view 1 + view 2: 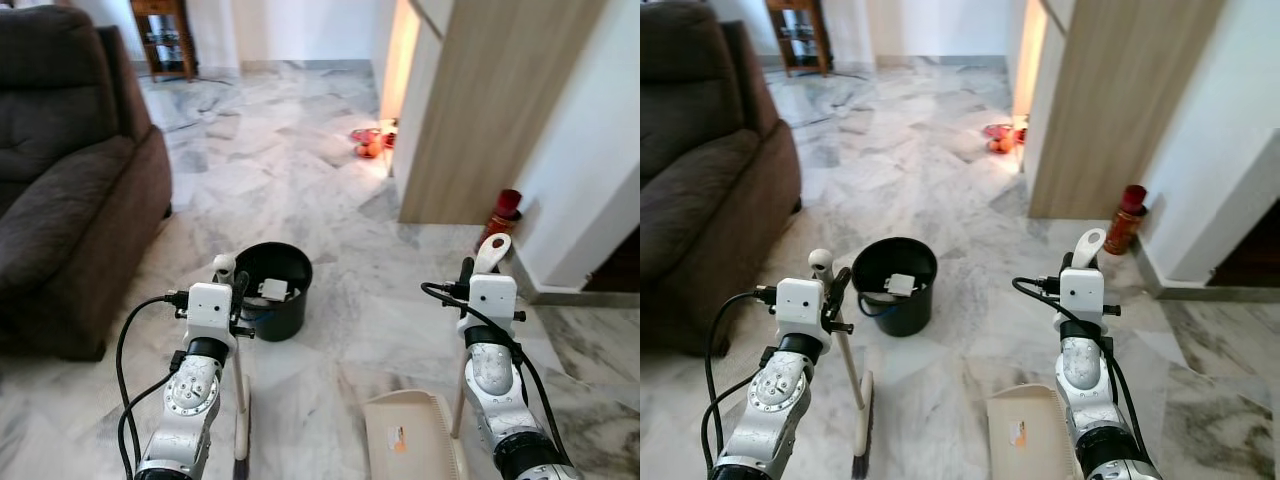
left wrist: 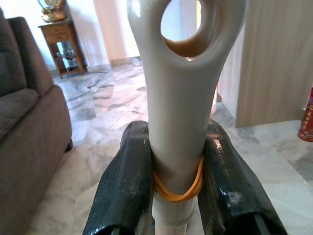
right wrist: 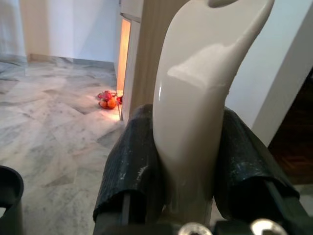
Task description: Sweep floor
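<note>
The left gripper (image 2: 176, 181) clenches the upright broom (image 1: 845, 370); the right gripper (image 3: 188, 161) clenches the dustpan (image 1: 1025, 430), which lies just right of the brush.

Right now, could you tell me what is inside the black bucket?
A small white object lies inside the bucket. The bucket's wall hides the rest.

One broom (image 1: 862, 420), one dustpan (image 1: 1025, 430), one black bucket (image 1: 895, 287), one sofa (image 1: 60, 180), one red bottle (image 1: 1124, 218)
</note>
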### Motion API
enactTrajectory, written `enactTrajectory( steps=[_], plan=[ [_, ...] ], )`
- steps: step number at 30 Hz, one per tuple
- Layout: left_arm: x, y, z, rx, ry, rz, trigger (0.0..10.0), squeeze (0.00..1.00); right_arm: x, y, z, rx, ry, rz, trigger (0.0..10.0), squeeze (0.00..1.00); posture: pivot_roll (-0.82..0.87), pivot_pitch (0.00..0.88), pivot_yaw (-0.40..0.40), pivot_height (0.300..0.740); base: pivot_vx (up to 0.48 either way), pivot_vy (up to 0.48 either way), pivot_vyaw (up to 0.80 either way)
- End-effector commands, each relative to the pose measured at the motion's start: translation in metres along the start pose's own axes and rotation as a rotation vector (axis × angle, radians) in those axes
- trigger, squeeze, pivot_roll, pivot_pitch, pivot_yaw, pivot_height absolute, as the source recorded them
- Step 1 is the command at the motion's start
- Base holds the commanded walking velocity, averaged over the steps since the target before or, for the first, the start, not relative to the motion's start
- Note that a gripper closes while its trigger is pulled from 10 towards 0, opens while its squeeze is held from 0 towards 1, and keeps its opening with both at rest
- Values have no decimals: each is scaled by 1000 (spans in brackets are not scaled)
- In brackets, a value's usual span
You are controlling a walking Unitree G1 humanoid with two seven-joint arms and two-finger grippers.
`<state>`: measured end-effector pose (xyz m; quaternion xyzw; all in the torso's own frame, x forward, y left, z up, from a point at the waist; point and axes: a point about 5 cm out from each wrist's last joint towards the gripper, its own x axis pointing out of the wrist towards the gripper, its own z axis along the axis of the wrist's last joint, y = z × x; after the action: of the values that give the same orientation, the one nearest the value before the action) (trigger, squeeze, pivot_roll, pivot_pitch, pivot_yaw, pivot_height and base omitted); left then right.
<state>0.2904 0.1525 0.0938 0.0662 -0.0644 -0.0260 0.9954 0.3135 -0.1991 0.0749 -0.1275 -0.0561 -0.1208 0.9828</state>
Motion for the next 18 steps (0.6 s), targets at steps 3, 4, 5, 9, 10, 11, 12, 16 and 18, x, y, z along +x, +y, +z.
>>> enactTrajectory(
  steps=[3,4,5,9,10,11,12,16,18],
  plan=[
    [5,1,6,20,-32,-7,10000,0,6,4,9,14,-35,6,10000,0,125,0,13,740,0,-388,-800],
    [5,2,7,14,-33,-3,10000,0,6,4,9,15,-34,7,10000,0,125,0,13,740,0,-262,-800],
    [5,2,7,9,-34,-1,10000,0,6,4,9,15,-34,7,10000,0,125,0,13,740,0,-262,-800],
    [6,3,7,18,-35,-2,10000,0,6,4,9,16,-34,7,10000,0,126,0,13,740,0,0,-800],
    [6,3,7,18,-35,-2,10000,0,6,4,9,16,-34,7,10000,0,126,0,13,740,0,0,-800],
    [6,3,7,18,-35,-1,10000,0,6,4,9,16,-34,6,10000,0,126,0,12,740,0,0,-800],
    [6,3,7,18,-35,0,10000,0,6,4,9,17,-33,5,10000,0,126,0,12,740,0,0,-800],
    [5,3,7,18,-35,3,10000,0,6,5,8,18,-30,5,10000,0,128,0,11,740,0,0,-800],
    [5,3,7,17,-34,4,10000,0,6,5,8,18,-29,5,10000,0,128,0,11,740,0,0,-800]
  ],
)
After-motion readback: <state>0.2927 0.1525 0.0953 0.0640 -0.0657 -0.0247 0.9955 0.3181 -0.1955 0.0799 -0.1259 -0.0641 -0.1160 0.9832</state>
